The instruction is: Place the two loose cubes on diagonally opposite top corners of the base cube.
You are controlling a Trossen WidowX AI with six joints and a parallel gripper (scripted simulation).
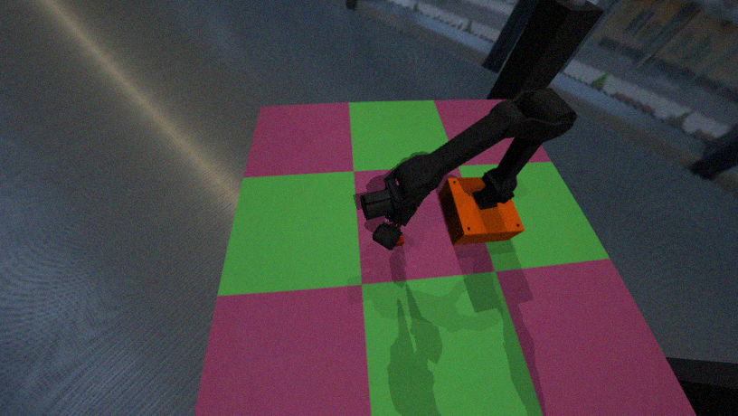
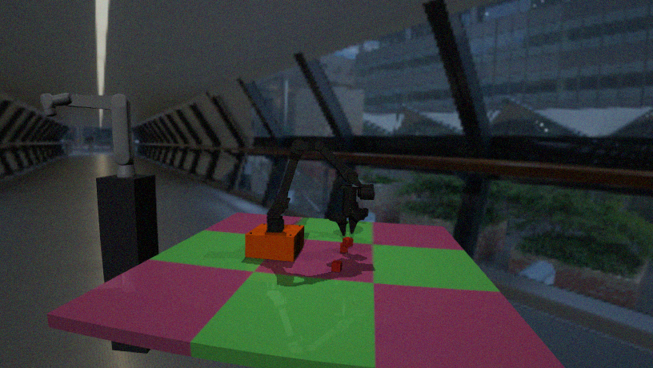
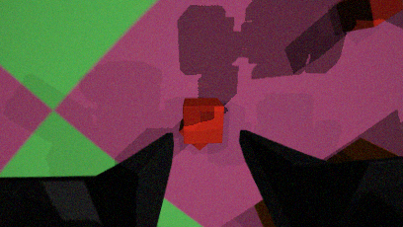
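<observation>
Seen from the exterior view, the near edge of the desk lies well apart from the cubes, with bare top between, while the left side is tighter: an orange box bears the black arm, between the left edge and the cubes. The gripper is about half open, holding nothing, its fingertips apart on either side above the upper cube. That red cube rests on the base cube, on the middle square; its exact overlap is unclear. The other loose cube sits on the desk top, nearer the near edge, apart from the stack. Beyond the left edge, a grey arm stands on a dark pedestal.
</observation>
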